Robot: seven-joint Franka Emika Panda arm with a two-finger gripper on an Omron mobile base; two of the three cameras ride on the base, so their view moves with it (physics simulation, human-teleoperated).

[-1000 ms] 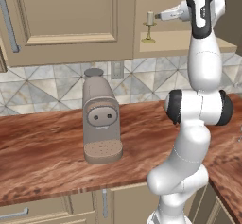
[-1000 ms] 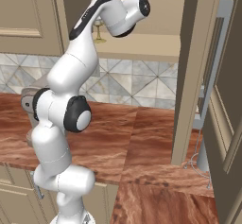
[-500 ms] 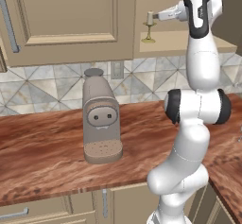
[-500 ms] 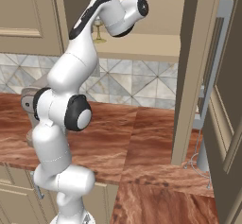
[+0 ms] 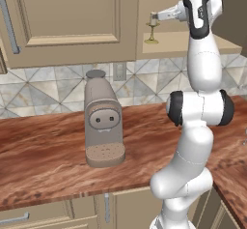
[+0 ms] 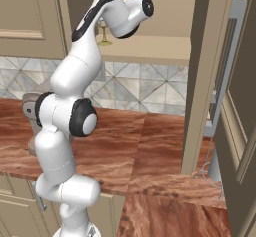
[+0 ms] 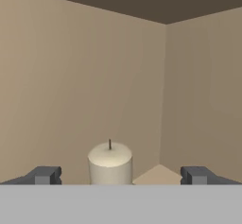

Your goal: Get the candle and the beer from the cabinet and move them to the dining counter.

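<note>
The candle [image 7: 110, 164], a short white stick with a dark wick, stands between my two fingertips [image 7: 45, 175] with a gap on each side. Its brass holder [image 5: 152, 34] rests on the shelf [image 5: 193, 43] of the open cabinet. My gripper [image 5: 155, 17] reaches in from the right at candle height and is open, holding nothing. In the right base view the holder's foot [image 6: 104, 42] peeks out behind my upper arm. The beer and the dining counter are out of view.
A beige coffee machine [image 5: 101, 121] stands on the wood counter [image 5: 43, 150] below the cabinet, in front of the tiled backsplash [image 5: 38, 90]. The open cabinet door [image 6: 241, 81] with its metal bar handle hangs at the right. A closed upper door [image 5: 67, 15] is left of the opening.
My hand has edged a little further left toward the candle. The jaws have stayed wide, and the candle has not moved.
</note>
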